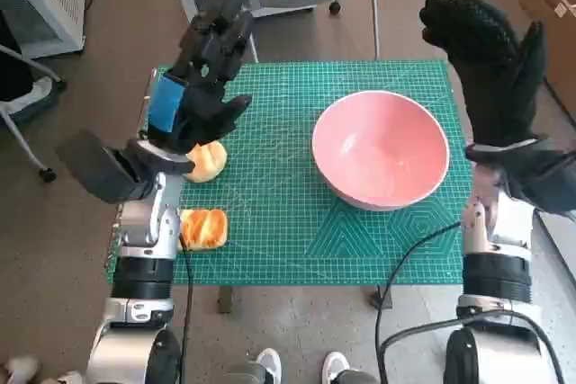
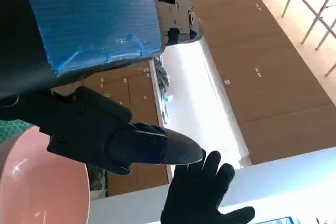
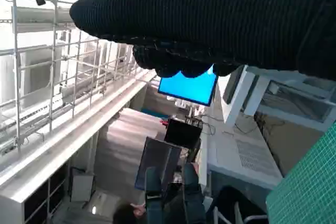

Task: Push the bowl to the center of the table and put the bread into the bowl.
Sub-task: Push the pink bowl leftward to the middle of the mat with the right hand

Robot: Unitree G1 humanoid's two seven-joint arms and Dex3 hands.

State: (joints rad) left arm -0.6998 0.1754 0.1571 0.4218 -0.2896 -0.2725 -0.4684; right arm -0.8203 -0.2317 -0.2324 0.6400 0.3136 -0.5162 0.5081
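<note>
The bowl (image 1: 381,148) is a wide, smooth pink one with a pale glossy inside, holding nothing, standing upright on the green gridded cutting mat (image 1: 270,222) that covers the worktop, to the right of the mat's middle. Two pieces of bread lie near the mat's left edge: a round, pale golden bun (image 1: 209,161) partly hidden under the left hand (image 1: 200,78), and closer to the robot a flatter orange-brown roll (image 1: 203,227) with lighter streaks on its crust, lying apart from the bun and well apart from the bowl. The left hand, blue tape on its back, is raised above the bun with its black fingers (image 2: 152,148) spread and nothing between them. The right hand (image 1: 490,56) in its knitted glove is lifted upright beside the mat's far right corner, fingers apart and holding nothing, clear of the bowl's rim. The left wrist view catches a curved part of the bowl's pink wall low down and the gloved hand beyond it.
</note>
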